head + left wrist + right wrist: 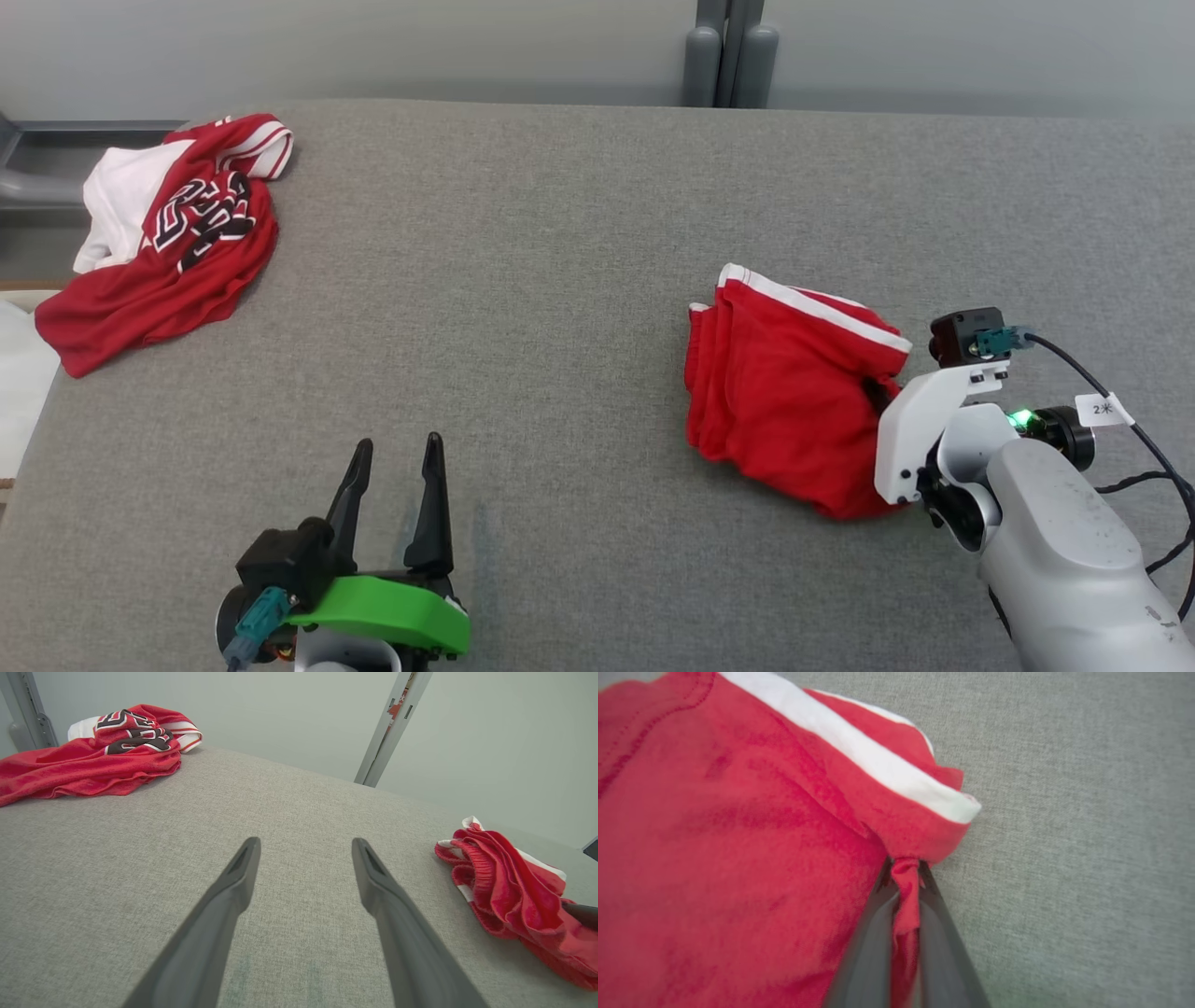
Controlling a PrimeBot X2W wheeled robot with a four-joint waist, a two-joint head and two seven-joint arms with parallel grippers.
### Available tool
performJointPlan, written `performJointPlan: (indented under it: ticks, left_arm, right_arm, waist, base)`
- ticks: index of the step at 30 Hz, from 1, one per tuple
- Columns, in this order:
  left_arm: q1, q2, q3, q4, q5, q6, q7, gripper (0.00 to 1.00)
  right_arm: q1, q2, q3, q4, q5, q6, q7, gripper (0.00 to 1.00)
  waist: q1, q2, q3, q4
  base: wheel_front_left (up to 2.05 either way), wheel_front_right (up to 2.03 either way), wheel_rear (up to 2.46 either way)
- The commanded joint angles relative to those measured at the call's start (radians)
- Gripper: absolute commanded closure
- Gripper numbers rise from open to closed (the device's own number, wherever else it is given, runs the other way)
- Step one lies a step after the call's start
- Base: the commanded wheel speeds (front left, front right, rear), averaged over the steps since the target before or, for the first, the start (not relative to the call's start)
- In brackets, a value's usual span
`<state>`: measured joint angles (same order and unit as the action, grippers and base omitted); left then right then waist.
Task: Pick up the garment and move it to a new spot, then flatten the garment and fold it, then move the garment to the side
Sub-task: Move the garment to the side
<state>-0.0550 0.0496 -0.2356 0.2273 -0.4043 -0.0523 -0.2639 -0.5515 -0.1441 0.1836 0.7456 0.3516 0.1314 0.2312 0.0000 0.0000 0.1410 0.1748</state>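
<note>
A bunched pair of red shorts with a white stripe lies on the right side of the grey table, seen too in the left wrist view. My right gripper is shut on a pinch of the red fabric near the striped hem. In the head view its fingers are hidden behind the white wrist mount at the garment's right edge. Over bare cloth at the lower left, my left gripper stands open with nothing between its fingers.
A crumpled red and white jersey with black lettering lies at the table's far left corner. The grey table stretches between the two garments. Grey posts stand behind the far edge. A black cable trails from the right wrist.
</note>
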Motion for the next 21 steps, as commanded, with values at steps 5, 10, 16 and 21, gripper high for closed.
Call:
performJointPlan:
  ticks: [5,10,16,21]
  left_arm:
    - [-0.021,0.002,0.005,-0.007,0.010,0.005,0.000,0.00]
    - [-0.034,0.002,0.003,-0.015,0.024,-0.007,0.000,0.00]
    - [-0.065,0.002,-0.008,-0.038,0.044,-0.014,0.000,0.00]
    - [-0.101,0.004,-0.010,-0.053,0.077,-0.022,0.000,0.00]
  right_arm:
    - [-0.030,-0.039,0.013,-0.009,0.027,-0.002,-0.037,1.00]
    - [-0.060,-0.112,0.039,-0.036,0.030,-0.002,-0.039,1.00]
    - [-0.092,-0.203,0.039,-0.077,0.043,-0.002,-0.053,1.00]
    - [-0.118,-0.242,0.014,-0.082,0.050,-0.002,-0.085,1.00]
  waist:
    - [0.0000,0.0000,0.017,-0.036]
    - [0.0000,0.0000,0.036,-0.089]
    - [0.0000,0.0000,0.085,-0.196]
    - [0.0000,0.0000,0.147,-0.297]
  base:
    - [0.00,0.00,0.00]
    - [0.00,0.00,0.00]
    - [0.00,0.00,0.00]
    - [0.00,0.00,0.00]
